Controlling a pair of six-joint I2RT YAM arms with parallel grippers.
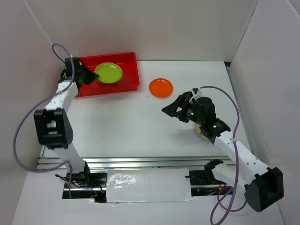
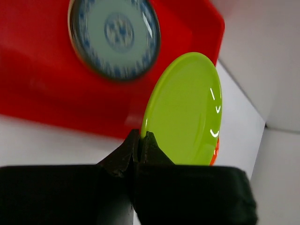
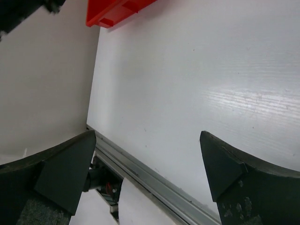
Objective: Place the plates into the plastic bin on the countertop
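My left pincer (image 1: 89, 76) is clamped on the green plate (image 1: 108, 73) by its rim; the plate juts toward 3 o'clock, over the red bin (image 1: 127, 60).

White walls (image 1: 140, 28) L, R & rear, metal rail (image 1: 140, 162) at front

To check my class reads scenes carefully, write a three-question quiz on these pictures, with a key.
1. True or false: the left claw grips the green plate by its rim over the red bin.
2. Fill in: the right claw's jaws stand ____.
3. Where is the orange plate? A in the red bin; B on the white table; C in the right claw.
Key: 1 true; 2 open; 3 B.
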